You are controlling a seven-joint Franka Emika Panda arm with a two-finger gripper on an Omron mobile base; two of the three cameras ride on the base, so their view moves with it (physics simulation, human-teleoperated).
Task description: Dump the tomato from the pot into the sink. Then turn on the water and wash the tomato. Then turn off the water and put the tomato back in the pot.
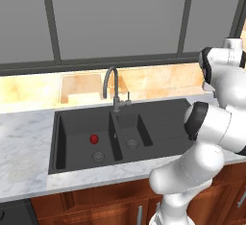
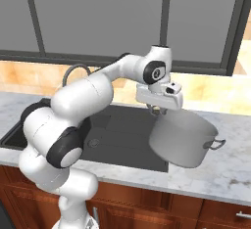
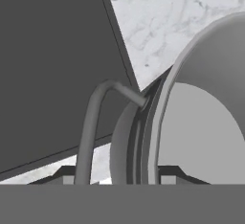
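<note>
- Claw (image 2: 156,109) clamped on the rim of the pot (image 2: 182,140), one finger inside and one outside by the look of the hand view; carried tilted, mouth tipped away from the sink.
- Pot: matte grey metal, round, flat-bottomed, thin wall (image 3: 160,122), with a bent loop handle (image 3: 93,117) just beside the grip. Stiff, surely the heaviest thing here; likely to swing on a rim pinch, so best set down slowly and flat.
- Empty inside, judging from the bare grey bottom in the hand view.
- Below and beside the pot: white-veined marble table (image 2: 225,174), smooth and hard, probably a good spot for parking the pot.
- Sink (image 1: 62,123): black, rectangular, two basins with round grey drains and a flat ribbed section at the right.
- Tomato (image 1: 94,138): small glossy red ball lying in the wide left basin, just behind its drain. Light, smooth, prone to rolling; probably slippery once wet, so best pinched across its middle, gently.
- Tap (image 1: 114,87): curved grey metal spout behind the divider, small lever at its side, no water visible.
</note>
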